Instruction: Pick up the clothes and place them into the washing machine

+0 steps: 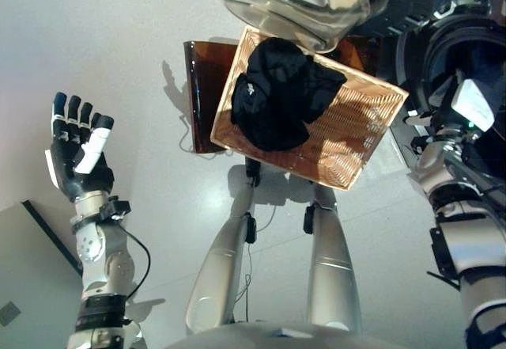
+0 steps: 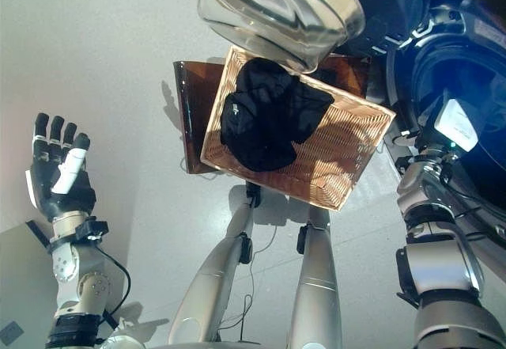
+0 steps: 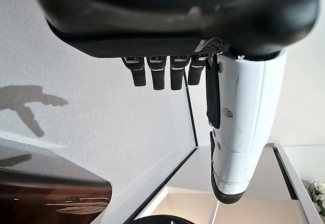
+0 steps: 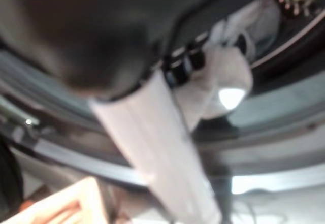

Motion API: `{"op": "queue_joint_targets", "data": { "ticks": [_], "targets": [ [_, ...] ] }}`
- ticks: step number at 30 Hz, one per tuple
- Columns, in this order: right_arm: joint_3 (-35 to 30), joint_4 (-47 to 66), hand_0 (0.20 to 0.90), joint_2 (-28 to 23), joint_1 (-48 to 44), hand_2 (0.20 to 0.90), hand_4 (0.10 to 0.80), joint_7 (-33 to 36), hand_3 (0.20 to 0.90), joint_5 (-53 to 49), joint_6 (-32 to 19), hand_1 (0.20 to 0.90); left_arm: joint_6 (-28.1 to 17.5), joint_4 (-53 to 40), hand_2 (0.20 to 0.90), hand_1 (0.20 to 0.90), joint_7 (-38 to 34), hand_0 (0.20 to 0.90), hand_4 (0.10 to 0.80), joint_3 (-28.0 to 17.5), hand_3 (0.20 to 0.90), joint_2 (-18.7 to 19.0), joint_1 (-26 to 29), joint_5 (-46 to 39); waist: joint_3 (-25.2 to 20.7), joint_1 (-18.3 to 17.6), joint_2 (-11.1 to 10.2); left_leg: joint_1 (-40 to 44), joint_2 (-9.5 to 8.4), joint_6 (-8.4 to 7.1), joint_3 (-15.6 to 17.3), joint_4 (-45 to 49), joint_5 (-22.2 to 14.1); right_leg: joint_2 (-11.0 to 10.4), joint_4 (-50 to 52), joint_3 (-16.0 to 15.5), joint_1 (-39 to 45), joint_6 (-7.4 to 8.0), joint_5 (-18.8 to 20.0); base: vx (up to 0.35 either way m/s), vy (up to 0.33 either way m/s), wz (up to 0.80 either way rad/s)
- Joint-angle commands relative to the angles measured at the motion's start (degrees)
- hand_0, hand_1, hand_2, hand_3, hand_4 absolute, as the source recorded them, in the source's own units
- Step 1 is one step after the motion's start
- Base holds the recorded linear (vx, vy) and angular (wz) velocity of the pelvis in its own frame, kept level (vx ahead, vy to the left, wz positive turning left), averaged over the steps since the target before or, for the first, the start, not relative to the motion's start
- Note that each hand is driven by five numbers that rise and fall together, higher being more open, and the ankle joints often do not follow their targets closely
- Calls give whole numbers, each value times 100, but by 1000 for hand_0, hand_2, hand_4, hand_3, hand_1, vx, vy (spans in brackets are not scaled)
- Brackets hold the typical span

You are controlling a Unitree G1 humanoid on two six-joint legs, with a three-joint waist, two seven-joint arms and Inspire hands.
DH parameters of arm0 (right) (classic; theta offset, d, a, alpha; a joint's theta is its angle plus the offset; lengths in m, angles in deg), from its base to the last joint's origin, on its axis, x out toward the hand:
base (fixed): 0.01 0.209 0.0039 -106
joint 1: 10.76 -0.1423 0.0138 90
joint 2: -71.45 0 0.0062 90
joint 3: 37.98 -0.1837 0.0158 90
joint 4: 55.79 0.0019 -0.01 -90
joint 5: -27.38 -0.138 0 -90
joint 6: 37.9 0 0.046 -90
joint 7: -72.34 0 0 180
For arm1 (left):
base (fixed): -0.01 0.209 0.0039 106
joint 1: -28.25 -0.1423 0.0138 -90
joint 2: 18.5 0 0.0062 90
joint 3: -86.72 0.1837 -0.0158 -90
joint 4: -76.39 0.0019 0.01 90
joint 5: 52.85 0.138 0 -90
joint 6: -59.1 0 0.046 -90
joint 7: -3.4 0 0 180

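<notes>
Clothes [image 1: 277,96]: black, heaped in basket [image 1: 364,135].
Left hand [image 1: 79,155]: raised, fingers spread, empty.
Right hand [image 2: 452,123]: at washer [image 2: 443,56] opening, fingers spread.

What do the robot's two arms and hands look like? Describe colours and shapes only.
Both arms are silver-grey, built of rounded segments joined by black bands. The left hand is dark, with a white cover on its thumb. The right hand shows only dimly; its thumb cover is white too.

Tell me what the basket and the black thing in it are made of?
The basket looks like woven wicker: tan strands crossing in a tight pattern, dull finish. The black clothing looks like soft fabric, since it lies crumpled in floppy folds with no shine. Which fabric it is cannot be told.
</notes>
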Motion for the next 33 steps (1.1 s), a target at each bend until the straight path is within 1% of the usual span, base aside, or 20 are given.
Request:
{"op": "queue_joint_targets", "data": {
  "ticks": [1, 6, 8, 11, 14, 19, 29, 33],
  "targets": [
    [314, -159, 900, -587, -126, 900, 800, 91, 900, -132, 154, 900, -476, -743, 900, 900, -95, 900, 800, -731, 900, 299, -485, 54, -156, -12, 143, 28, -15, -485, -80, -55, -299, -162, -98, -166, -275, 147, -117, 0, 0, 0],
    [331, -200, 900, -584, -203, 900, 800, 102, 900, -245, 104, 900, -469, -752, 900, 900, -116, 900, 800, -755, 900, 293, -457, 70, -130, -14, 123, 38, -34, -413, -1, -29, -270, -151, 151, -96, -450, 137, -173, 4, 4, -2],
    [257, -108, 900, -553, -152, 900, 800, 136, 900, -275, 71, 900, -495, -736, 900, 900, -158, 900, 800, -788, 900, 285, -441, 72, -97, -76, 72, -272, -103, -355, 35, 512, -452, -181, 377, -43, -610, 133, -181, -29, -8, 9],
    [196, -19, 900, -566, -85, 900, 800, 165, 900, -288, 59, 900, -497, -718, 900, 900, -190, 900, 800, -795, 900, 293, -418, 80, -145, -117, 36, -495, -145, -329, 34, 764, -554, -198, 510, -2, -757, 133, -193, -16, 1, 6],
    [93, 66, 900, -560, 46, 900, 800, 185, 900, -279, 69, 900, -501, -672, 900, 900, -234, 900, 800, -837, 900, 286, -419, 106, -179, -170, 12, -652, -139, -301, 59, 903, -627, -226, 563, 9, -829, 130, -215, -4, 2, 1],
    [-83, 140, 900, -530, 239, 900, 800, 224, 900, -287, 91, 900, -513, -726, 900, 900, -269, 900, 800, -886, 900, 270, -420, 135, -197, -222, -20, -857, -137, -248, 115, 1200, -789, -208, 808, 70, -974, 109, -295, 0, 0, 0],
    [-91, -191, 900, -487, 311, 900, 800, 130, 900, -281, 207, 900, -473, -711, 900, 900, -333, 900, 800, -943, 900, 268, -473, 116, -249, -275, -60, -1197, -140, -130, 197, 1812, -1086, -192, 1353, 153, -1248, 59, -475, -1, 1, 0],
    [-110, -171, 900, -470, 341, 900, 800, 116, 900, -282, 224, 900, -446, -719, 900, 900, -364, 900, 800, -973, 900, 268, -496, 160, -258, -286, -77, -1250, -133, -120, 209, 1872, -1120, -189, 1420, 154, -1298, 49, -518, 0, 0, 0]
  ]
}}
